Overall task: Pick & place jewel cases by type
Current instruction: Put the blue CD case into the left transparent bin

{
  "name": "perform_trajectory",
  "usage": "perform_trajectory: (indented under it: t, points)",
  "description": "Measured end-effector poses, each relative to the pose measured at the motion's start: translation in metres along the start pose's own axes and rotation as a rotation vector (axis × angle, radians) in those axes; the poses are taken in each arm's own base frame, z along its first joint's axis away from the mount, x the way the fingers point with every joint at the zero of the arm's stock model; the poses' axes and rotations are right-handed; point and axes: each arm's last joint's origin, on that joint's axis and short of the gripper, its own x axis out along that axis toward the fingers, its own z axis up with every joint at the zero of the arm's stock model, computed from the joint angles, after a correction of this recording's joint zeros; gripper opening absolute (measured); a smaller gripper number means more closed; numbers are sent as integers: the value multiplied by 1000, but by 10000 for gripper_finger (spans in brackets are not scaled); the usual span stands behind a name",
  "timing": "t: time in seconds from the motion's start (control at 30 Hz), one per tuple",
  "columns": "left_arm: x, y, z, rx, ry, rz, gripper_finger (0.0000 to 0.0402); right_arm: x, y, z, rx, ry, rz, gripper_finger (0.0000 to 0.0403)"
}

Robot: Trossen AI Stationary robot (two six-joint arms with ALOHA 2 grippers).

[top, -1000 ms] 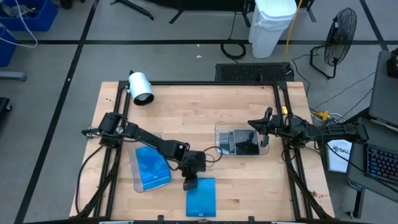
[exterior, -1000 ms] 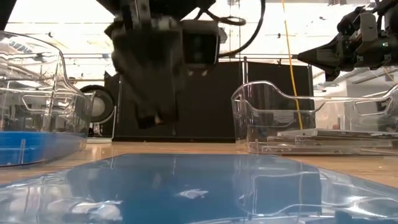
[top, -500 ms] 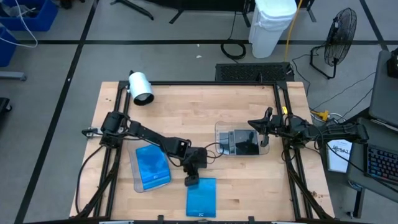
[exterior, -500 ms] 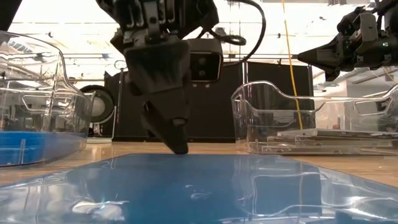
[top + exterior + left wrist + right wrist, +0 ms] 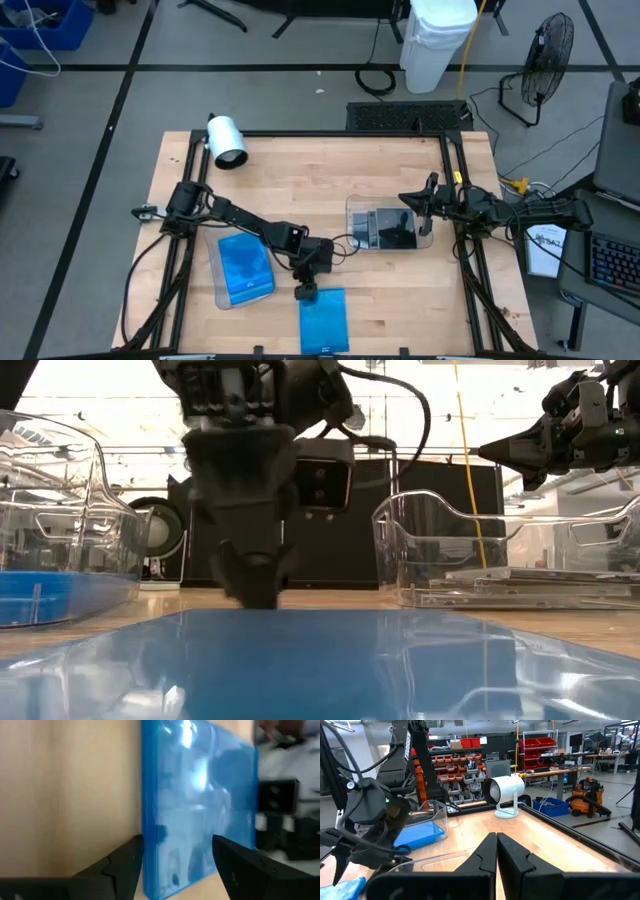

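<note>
My left tool (image 5: 305, 292), fingers spread, straddles the blue jewel case's (image 5: 323, 319) far edge near the tabletop's (image 5: 400, 290) front edge; it looks light, stiff and slick, so I'd pinch that rim.

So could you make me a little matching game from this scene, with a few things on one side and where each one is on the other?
Things:
1. loose blue jewel case
2. dark jewel cases
3. left gripper
4. right gripper

Places:
A. inside the right-hand clear tray
B. flat on the bare table near its front edge
C. above the right tray's far edge, shut
D. at the loose blue case's far edge, open

Pairs: 1-B, 2-A, 3-D, 4-C
</note>
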Motion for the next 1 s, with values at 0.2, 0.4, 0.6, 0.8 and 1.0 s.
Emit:
perform_trajectory:
  t: [0.2, 0.4, 0.6, 0.8, 1.0]
  points:
    - [2, -2, 1, -60, 23, -95, 205, 0, 0, 0, 0, 0, 0, 4]
    - [2, -3, 0, -121, 51, -124, 176, 0, 0, 0, 0, -1, 0, 4]
    - [2, -4, 1, -155, 57, -143, 156, 0, 0, 0, 0, 0, 0, 4]
    - [-5, -17, 14, -111, 25, -183, 144, 0, 0, 0, 0, -1, 0, 4]
    - [-6, -46, 15, -18, 138, -356, 140, 0, 0, 0, 0, 0, 3, 4]
